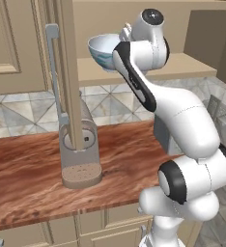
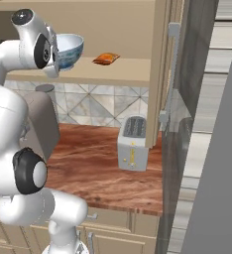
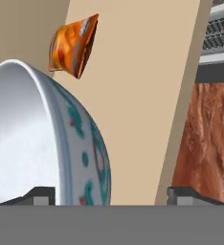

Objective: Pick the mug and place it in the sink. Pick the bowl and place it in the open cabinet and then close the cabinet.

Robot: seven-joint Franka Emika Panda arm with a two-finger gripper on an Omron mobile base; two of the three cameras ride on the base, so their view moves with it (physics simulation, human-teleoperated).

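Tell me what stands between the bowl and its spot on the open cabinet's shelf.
Nothing visible does. The bowl is already at the cabinet shelf's front edge beside the hand, whose jaws stand wide apart. The orange packet lies farther along the shelf, apart from the bowl.

Upper left of the right base view, the bowl (image 2: 68, 49) sits on the cabinet (image 2: 123, 72) shelf, orange packet (image 2: 106, 58) to its right, toaster (image 2: 133, 144) below on the counter (image 2: 103, 168).

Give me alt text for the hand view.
A large white bowl with a blue-green pattern sits on the beige cabinet shelf, between the open pincer tips. An orange packet lies beyond it.
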